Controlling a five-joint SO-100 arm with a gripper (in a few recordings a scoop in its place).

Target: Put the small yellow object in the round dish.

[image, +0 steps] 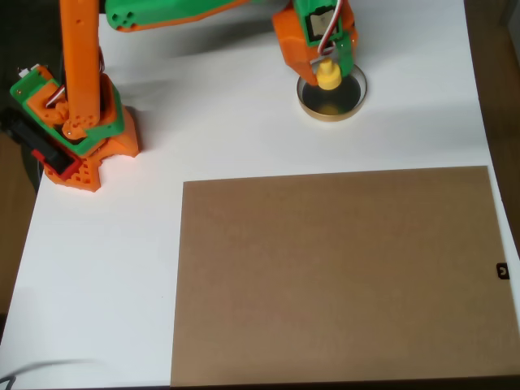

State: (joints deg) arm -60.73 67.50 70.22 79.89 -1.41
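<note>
Orange and green robot arm parts sit highest in the overhead view, closest to the lens, crossing the top of the picture. At the arm's end, the gripper [328, 71] points down over the round dish [354, 96], near the top right of the white table [203, 130]. Between the gripper's orange and green fingers sits the small yellow object [328, 77], a glossy plastic piece with a rounded knob on a wider base. The fingers sit close against its sides and appear closed on it, though their tips are hard to separate from the piece. It lies over the upper left part of the dish; whether it touches the dish floor cannot be told.

Shallow and circular, the dish has a pale gold rim and a dark, shiny inside that carries a faint yellow reflection. The gripper covers its upper left edge.

Working outward, the table surface is smooth and matte white. A large brown rectangle [341, 276], flat and dull like cardboard, covers the lower right of the table and is cut off by the right and bottom edges. At the left stands the arm's base [77, 134], blocky orange plastic with green and red parts, its upright link rising out of the top edge. Dark floor shows along the left and right edges.
</note>
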